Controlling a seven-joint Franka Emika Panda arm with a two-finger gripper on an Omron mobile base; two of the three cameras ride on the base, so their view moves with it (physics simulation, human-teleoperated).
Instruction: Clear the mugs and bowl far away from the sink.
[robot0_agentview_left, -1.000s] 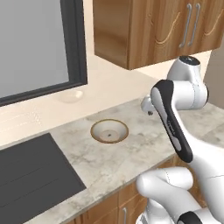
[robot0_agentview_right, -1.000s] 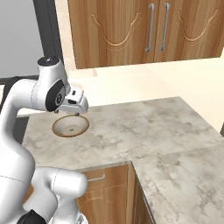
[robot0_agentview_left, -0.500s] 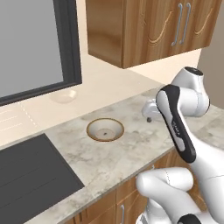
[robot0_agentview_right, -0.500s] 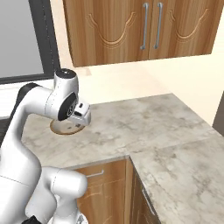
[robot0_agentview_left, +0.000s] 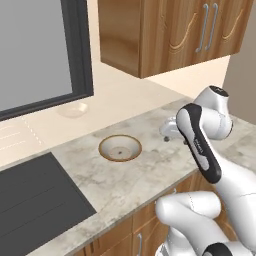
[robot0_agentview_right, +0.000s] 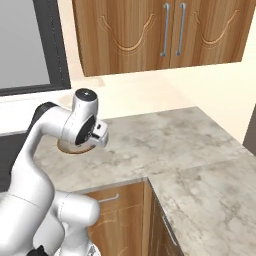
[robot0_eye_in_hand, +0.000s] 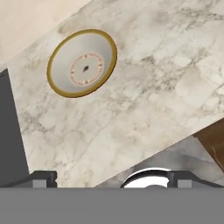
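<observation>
The bowl (robot0_agentview_left: 120, 148), brown-rimmed with a pale inside, sits upright on the marble counter. In the right base view my arm covers most of the bowl (robot0_agentview_right: 67, 148). My gripper (robot0_agentview_left: 169, 132) hangs above the counter to the right of the bowl, apart from it. In the hand view the gripper (robot0_eye_in_hand: 113, 180) is open with nothing between its fingertips (robot0_eye_in_hand: 43, 178), and the bowl (robot0_eye_in_hand: 82, 62) lies ahead at the upper left. The black sink (robot0_agentview_left: 35, 200) is at the lower left, close to the bowl. The mugs are out of view.
A faint reflection of the bowl shows in the shiny wall under the dark-framed window (robot0_agentview_left: 40, 55). Wooden wall cabinets (robot0_agentview_left: 170, 35) hang over the counter. The counter (robot0_agentview_right: 190, 150) turns a corner and runs on to the right. Its front edge (robot0_eye_in_hand: 175, 144) crosses the hand view.
Both base views have shifted a little, so the camera moved. My hand has come lower and nearer the counter beside the bowl. The gripper stays open and the bowl has not moved.
</observation>
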